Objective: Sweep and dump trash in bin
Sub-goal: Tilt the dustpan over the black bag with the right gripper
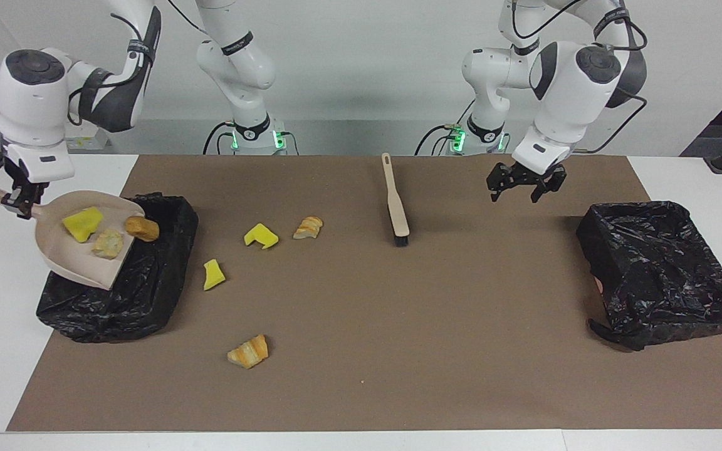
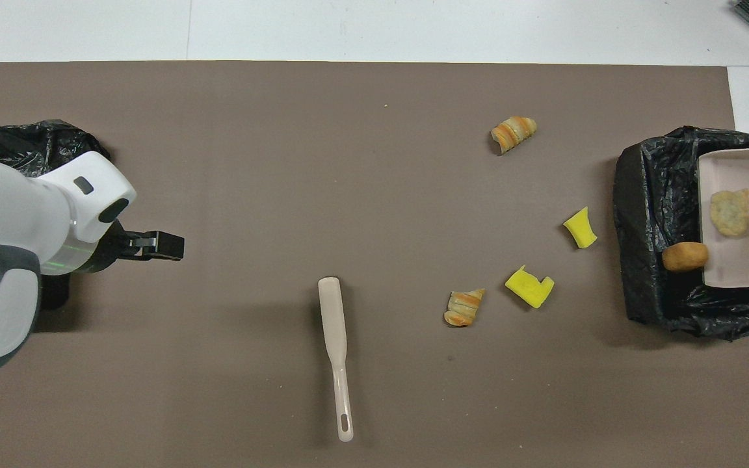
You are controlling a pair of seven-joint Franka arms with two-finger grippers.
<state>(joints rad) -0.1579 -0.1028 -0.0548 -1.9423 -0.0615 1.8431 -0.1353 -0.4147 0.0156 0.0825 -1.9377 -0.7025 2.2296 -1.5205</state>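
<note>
The right arm's fingers are clenching the beige dustpan's handle, tilting it over the black-lined bin at that arm's end of the surface; a yellow sponge chunk and two bread pieces are sliding down it. The left arm's fingers are hanging released above the brown mat, between the brush and the second lined bin. Four trash bits are lying on the mat beside the first bin.
</note>
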